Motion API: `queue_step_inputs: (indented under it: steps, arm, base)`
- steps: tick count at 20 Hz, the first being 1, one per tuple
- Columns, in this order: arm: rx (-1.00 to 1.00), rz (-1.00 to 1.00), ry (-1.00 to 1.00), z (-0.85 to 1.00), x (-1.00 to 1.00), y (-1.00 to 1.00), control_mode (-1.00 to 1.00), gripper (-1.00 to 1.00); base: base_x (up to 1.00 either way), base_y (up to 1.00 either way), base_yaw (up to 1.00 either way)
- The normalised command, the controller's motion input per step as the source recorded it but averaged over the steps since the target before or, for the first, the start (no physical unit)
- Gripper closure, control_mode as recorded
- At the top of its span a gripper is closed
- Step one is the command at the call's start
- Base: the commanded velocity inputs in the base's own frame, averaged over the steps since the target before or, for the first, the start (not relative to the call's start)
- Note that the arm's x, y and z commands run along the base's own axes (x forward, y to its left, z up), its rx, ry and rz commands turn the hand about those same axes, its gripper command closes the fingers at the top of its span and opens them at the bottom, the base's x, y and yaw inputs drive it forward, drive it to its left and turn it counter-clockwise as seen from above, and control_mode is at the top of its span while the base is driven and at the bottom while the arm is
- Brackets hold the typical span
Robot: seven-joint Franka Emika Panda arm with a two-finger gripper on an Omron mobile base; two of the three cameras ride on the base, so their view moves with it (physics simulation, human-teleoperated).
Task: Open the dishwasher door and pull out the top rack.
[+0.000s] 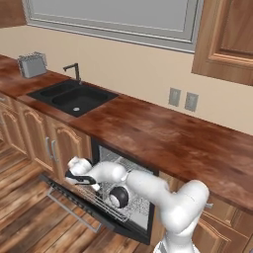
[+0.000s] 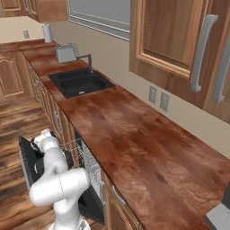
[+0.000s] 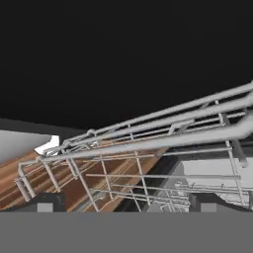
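One door (image 1: 74, 200), lowered at 7 o'clock of the left base view, one handle (image 1: 69, 210) along its outer edge. One rack (image 1: 106, 197) sits over it, pulled partly from the opening under the table (image 1: 163, 133). Bare floor (image 1: 29, 222) lies beyond the door's edge. The hand view shows the rack's wires (image 3: 148, 143) close; two fingers (image 3: 47, 201) spread wide, holding nothing.

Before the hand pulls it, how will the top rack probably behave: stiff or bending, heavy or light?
The top rack is a thin open wire grid with nothing visible in it, so it is probably light. Its joined front bars suggest it stays fairly stiff. A pull near one end might make it skew.
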Motion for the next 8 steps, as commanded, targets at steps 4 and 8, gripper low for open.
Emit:
queue_step_inputs:
  steps: [4,8]
  arm:
    - [0.50,0.26,0.24,-0.53,-0.46,0.16,-1.00,-1.00]
    - [0.53,0.22,0.27,-0.07,-0.32,0.00,-1.00,-1.00]
  base:
    - [0.00,0.00,0.00]
    - [0.00,0.00,0.00]
